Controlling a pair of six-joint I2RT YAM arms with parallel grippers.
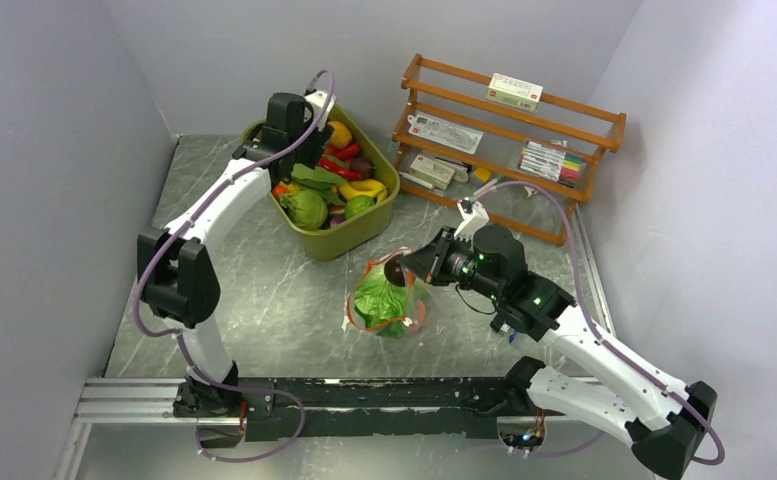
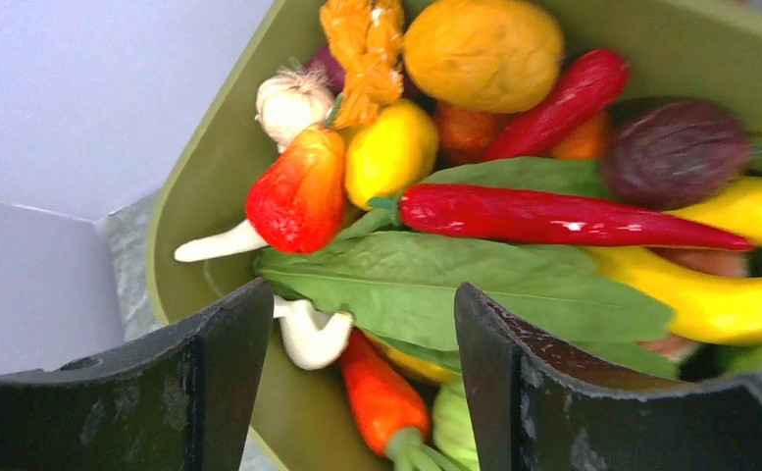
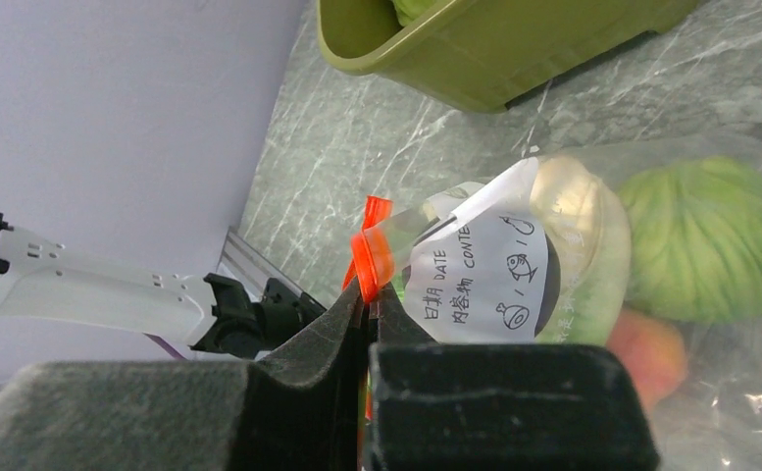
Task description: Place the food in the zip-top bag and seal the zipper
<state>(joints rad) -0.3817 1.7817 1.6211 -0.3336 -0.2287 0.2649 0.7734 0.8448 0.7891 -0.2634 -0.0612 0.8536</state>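
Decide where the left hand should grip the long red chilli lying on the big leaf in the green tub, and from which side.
Probably mid-length, from above. The chilli lies flat and uncovered on the leaf, slim enough for the open fingers of the left hand if the wrist turns so they close across its width.

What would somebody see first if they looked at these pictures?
The olive-green tub at the far side of the table, heaped with bright toy vegetables, with the left tool open just above them. Then the clear zip-top bag in the middle, a green cabbage inside, its orange-red zipper pinched by the right tool.
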